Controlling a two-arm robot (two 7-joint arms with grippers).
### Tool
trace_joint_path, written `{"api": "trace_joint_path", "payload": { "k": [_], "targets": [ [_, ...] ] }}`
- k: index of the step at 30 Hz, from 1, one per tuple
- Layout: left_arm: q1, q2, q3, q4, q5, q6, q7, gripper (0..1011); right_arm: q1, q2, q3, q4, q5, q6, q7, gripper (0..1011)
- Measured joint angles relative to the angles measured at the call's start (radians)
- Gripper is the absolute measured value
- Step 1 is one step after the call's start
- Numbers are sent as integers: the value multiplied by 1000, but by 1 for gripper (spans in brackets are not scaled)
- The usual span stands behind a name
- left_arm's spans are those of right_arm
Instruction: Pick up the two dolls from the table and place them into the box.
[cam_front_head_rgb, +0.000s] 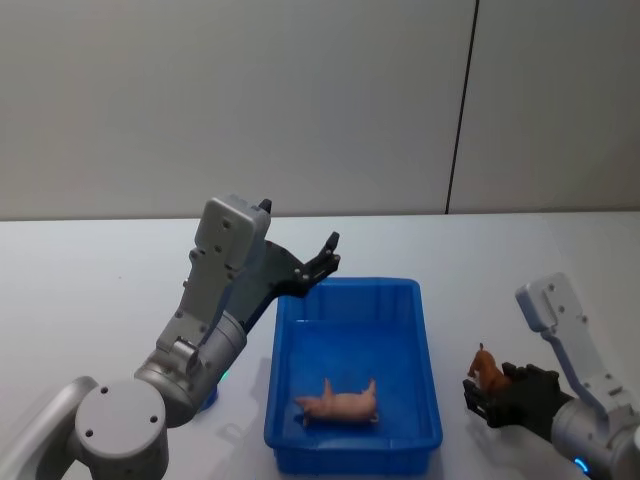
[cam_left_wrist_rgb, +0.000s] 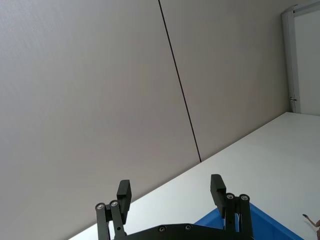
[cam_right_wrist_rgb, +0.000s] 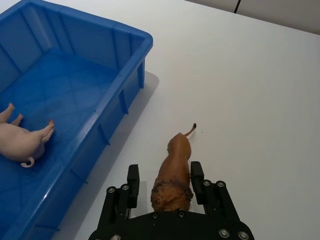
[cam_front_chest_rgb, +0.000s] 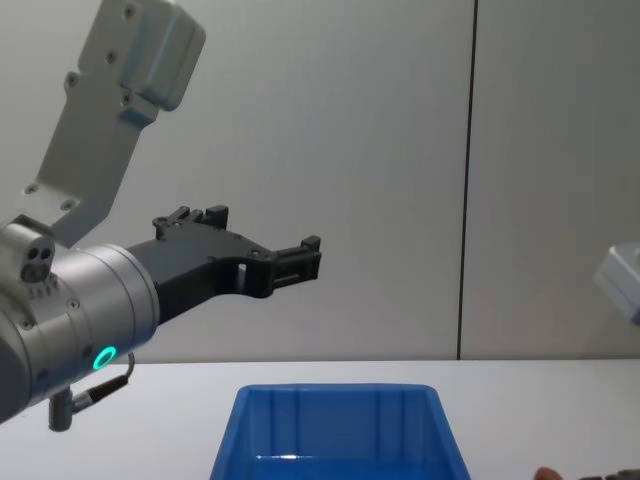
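Note:
A pale pink pig doll (cam_front_head_rgb: 345, 405) (cam_right_wrist_rgb: 17, 142) lies on its side on the floor of the blue box (cam_front_head_rgb: 350, 284) (cam_right_wrist_rgb: 145, 40). To the right of the box, a brown lion doll (cam_front_head_rgb: 487, 368) (cam_right_wrist_rgb: 176, 155) stands on the white table (cam_front_head_rgb: 100, 280). My right gripper (cam_front_head_rgb: 482, 392) (cam_right_wrist_rgb: 165, 169) is low at the table and open. Its fingers straddle the lion; one touches it and a small gap shows at the other. My left gripper (cam_front_head_rgb: 332, 252) (cam_left_wrist_rgb: 170, 182) is raised above the box's far left corner, open, with nothing in it.
The box (cam_front_chest_rgb: 340, 395) sits in the middle of the table, its long side running away from me. A plain grey wall with one dark vertical seam (cam_front_head_rgb: 460, 110) stands behind the table. Bare tabletop lies left of the box and beyond it.

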Motion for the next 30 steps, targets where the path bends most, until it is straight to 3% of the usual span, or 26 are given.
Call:
{"api": "trace_joint_path", "payload": {
  "k": [8, 17, 30],
  "targets": [
    [0, 0, 0, 0, 0, 0, 0, 1004, 5, -6, -3, 6, -6, 1, -3, 400],
    [0, 0, 0, 0, 0, 0, 0, 1004, 5, -6, -3, 5, -7, -4, -2, 400],
    [0, 0, 0, 0, 0, 0, 0, 1004, -5, 7, 14, -52, 3, -77, -11, 400]
  ]
}}
